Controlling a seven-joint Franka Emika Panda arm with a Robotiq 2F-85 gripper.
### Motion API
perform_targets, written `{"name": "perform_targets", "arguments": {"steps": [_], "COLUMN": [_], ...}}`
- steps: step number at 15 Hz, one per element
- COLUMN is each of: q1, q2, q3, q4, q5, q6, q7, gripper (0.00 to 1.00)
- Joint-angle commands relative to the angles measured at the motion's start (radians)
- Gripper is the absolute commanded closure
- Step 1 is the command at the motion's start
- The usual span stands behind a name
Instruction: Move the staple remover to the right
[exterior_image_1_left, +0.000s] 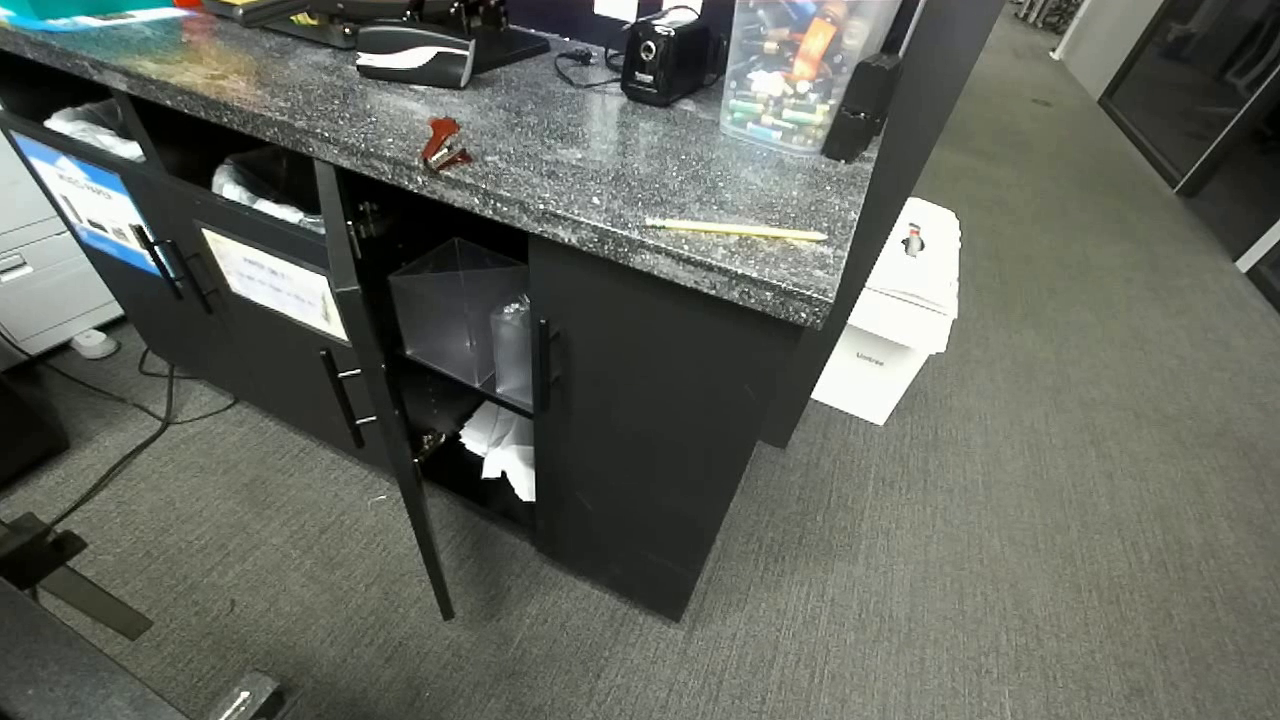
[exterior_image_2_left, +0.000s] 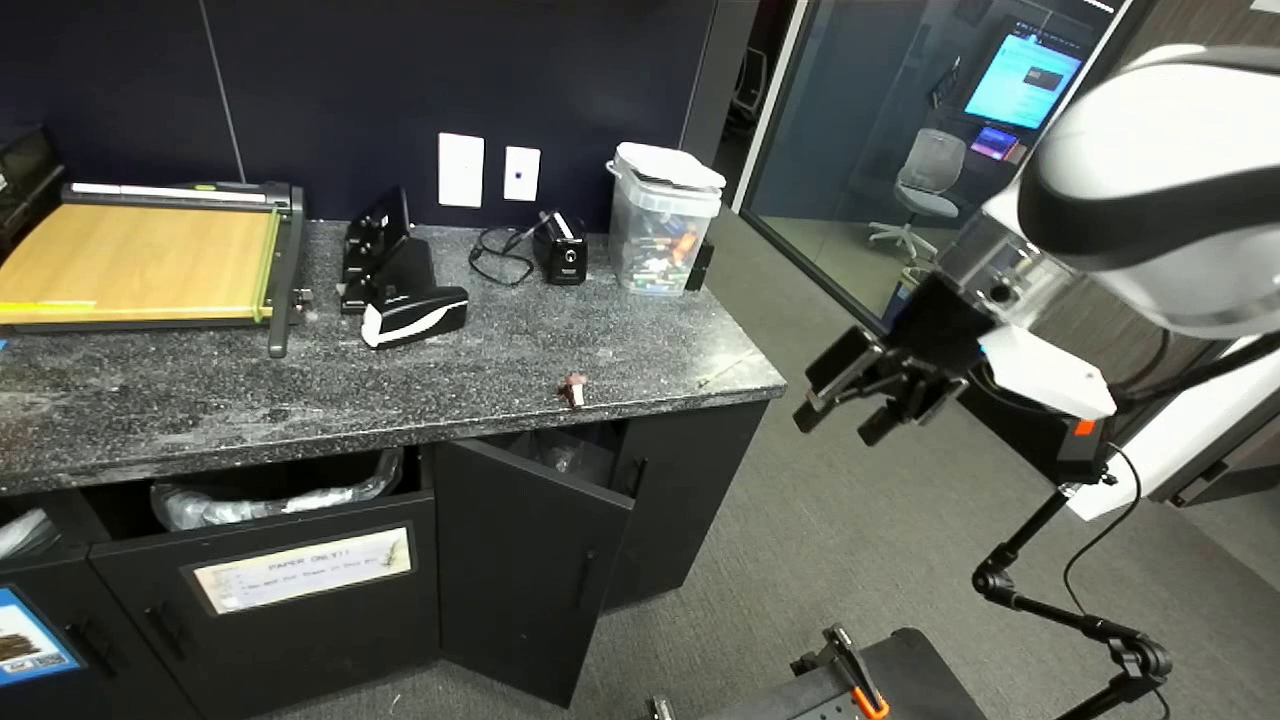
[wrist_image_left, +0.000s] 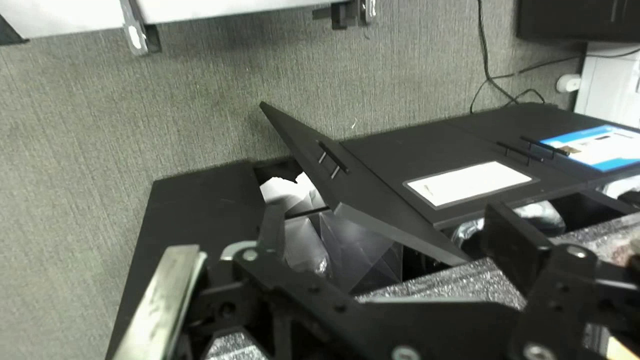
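Observation:
The dark-red staple remover lies on the speckled grey granite countertop near its front edge, above the open cabinet door. It shows in both exterior views, as the staple remover (exterior_image_1_left: 443, 147) and the same staple remover (exterior_image_2_left: 573, 390). My gripper (exterior_image_2_left: 840, 424) hangs in the air beyond the right end of the counter in an exterior view, well apart from the staple remover. In the wrist view the fingers of my gripper (wrist_image_left: 392, 232) stand wide apart with nothing between them. I cannot make out the staple remover in the wrist view.
A pencil (exterior_image_1_left: 738, 231) lies right of the staple remover near the counter's front corner. Behind stand a black stapler (exterior_image_2_left: 415, 316), a pencil sharpener (exterior_image_2_left: 562, 248) and a clear bin of batteries (exterior_image_2_left: 662, 225). A cabinet door (exterior_image_2_left: 530, 570) stands open below the counter.

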Motion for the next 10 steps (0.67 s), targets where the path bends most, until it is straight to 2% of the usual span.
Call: {"name": "perform_targets", "arguments": {"steps": [1, 5, 10], "q1": [0.007, 0.001, 0.018], "q2": [0.209, 0.433, 0.719], "q3": [0.073, 0.134, 0.153], "q4": [0.227, 0.462, 0.755], "q5": [0.034, -0.011, -0.085], "q6": [0.045, 0.084, 0.048], "q7": [0.114, 0.269, 0.409], "gripper": [0.00, 0.00, 0.00]}}
